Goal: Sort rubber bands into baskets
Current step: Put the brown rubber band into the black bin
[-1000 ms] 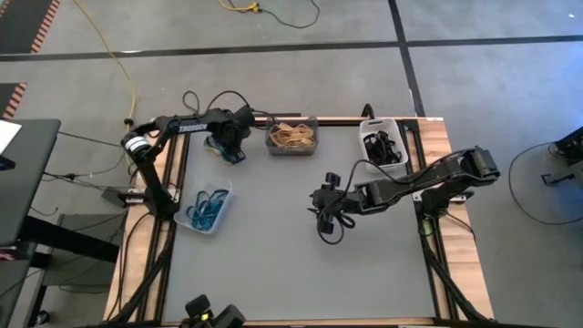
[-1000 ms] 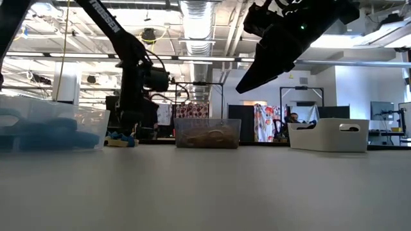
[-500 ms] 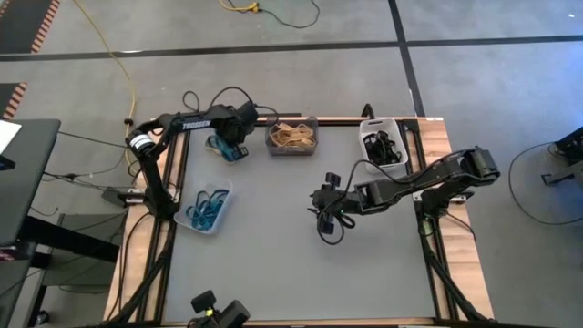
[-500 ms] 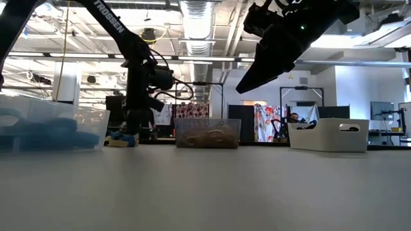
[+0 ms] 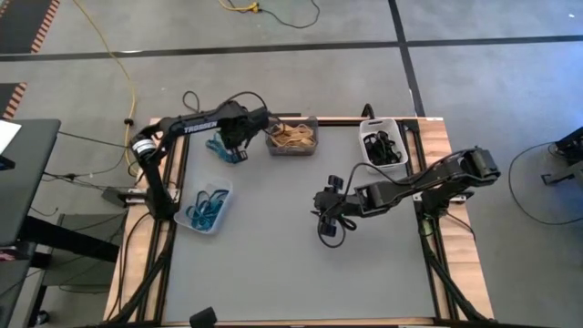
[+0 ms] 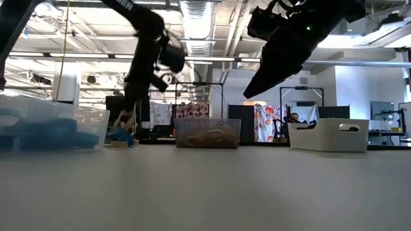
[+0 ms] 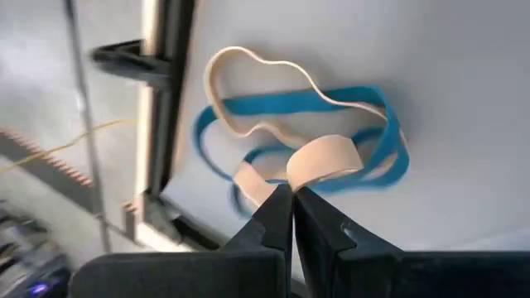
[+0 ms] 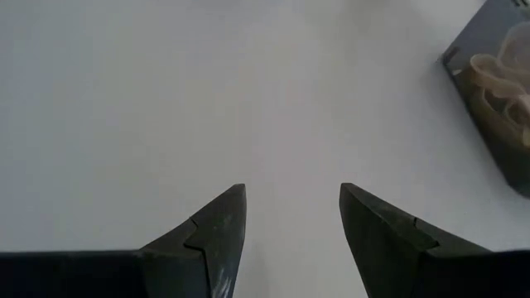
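Note:
My left gripper [image 7: 291, 192] is shut on a tan rubber band [image 7: 323, 156] at the table's far left [image 5: 235, 144], just above a small pile of blue rubber bands [image 7: 331, 98] that lies flat on the table [image 5: 228, 151]. The dark grey basket [image 5: 291, 137] with tan bands stands right of it. The white basket [image 5: 383, 146] holds black bands at the far right. The clear basket [image 5: 209, 208] holds blue bands at the left. My right gripper [image 5: 326, 228] is open and empty above the table's middle [image 8: 290, 199]. My left gripper pinches the tan band between its two shut fingertips at a fold of the flat strip [image 7: 290, 178]. The fingers slant down from above. The band's loop [image 7: 248, 70] hangs beyond the tips over the blue bands; whether it still touches them I cannot tell.
Metal frame rails run along the table's left edge [image 5: 173, 173] and right edge [image 5: 424, 219]. The grey table top [image 5: 273, 264] lies bare toward the near edge. The dark grey basket also shows in the right wrist view [image 8: 497, 91]. A yellow cable lies on the floor beyond the table.
My left gripper has gone up from the table and has turned a little. My right gripper has kept open and nearly still.

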Robot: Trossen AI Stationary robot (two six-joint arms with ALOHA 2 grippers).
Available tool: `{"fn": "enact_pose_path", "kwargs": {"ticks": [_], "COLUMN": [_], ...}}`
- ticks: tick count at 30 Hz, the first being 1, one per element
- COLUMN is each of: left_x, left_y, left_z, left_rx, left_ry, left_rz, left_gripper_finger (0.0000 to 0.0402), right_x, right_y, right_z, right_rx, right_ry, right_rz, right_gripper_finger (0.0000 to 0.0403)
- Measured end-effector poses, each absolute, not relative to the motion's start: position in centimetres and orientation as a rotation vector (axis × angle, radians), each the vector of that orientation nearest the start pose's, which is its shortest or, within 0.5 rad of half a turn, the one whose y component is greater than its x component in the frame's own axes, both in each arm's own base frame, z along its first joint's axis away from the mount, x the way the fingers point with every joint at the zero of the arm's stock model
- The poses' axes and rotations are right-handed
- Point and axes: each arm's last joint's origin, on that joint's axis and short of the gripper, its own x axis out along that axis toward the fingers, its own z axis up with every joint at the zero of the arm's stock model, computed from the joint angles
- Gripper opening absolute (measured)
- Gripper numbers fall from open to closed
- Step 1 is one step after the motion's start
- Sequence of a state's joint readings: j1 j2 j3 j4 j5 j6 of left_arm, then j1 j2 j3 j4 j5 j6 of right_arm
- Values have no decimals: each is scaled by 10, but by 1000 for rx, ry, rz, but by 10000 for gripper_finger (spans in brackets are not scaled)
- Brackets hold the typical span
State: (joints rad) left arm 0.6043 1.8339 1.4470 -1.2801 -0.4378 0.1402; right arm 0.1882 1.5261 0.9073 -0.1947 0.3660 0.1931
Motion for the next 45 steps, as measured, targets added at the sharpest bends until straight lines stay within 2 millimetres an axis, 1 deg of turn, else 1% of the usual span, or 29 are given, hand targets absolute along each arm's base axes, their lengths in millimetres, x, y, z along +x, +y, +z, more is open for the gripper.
{"fn": "enact_pose_path", "kwargs": {"ticks": [3, 6, 9, 12, 14, 18, 21, 26, 32, 35, 40, 45], "left_x": [276, 288, 298, 303, 306, 302, 295, 284, 283, 288, 300, 317], "left_y": [181, 165, 151, 138, 132, 117, 109, 105, 102, 102, 105, 117], "left_z": [250, 273, 299, 323, 337, 366, 382, 397, 397, 399, 403, 403], "left_rx": [9, 76, 117, 133, 129, 120, 95, 46, 31, 39, 62, 110], "left_ry": [1775, 1739, 1681, 1622, 1549, 1428, 1356, 1274, 1260, 1215, 1094, 994], "left_rz": [678, 703, 727, 751, 763, 755, 754, 781, 790, 783, 772, 761], "left_gripper_finger": [0, 0, 0, 0, 0, 0, 0, 0, 0, 0, 0, 0], "right_x": [303, 302, 302, 302, 302, 302, 302, 302, 302, 302, 302, 301], "right_y": [50, 55, 58, 58, 58, 58, 57, 57, 57, 57, 57, 57], "right_z": [204, 204, 204, 204, 204, 204, 205, 205, 205, 205, 205, 204], "right_rx": [-32, -36, -41, -41, -41, -42, -41, -40, -38, -38, -37, -11], "right_ry": [770, 769, 769, 769, 769, 768, 767, 764, 761, 761, 763, 769], "right_rz": [-239, -226, -216, -216, -217, -220, -221, -222, -222, -222, -222, -235], "right_gripper_finger": [223, 223, 223, 223, 223, 223, 223, 223, 223, 223, 223, 223]}}
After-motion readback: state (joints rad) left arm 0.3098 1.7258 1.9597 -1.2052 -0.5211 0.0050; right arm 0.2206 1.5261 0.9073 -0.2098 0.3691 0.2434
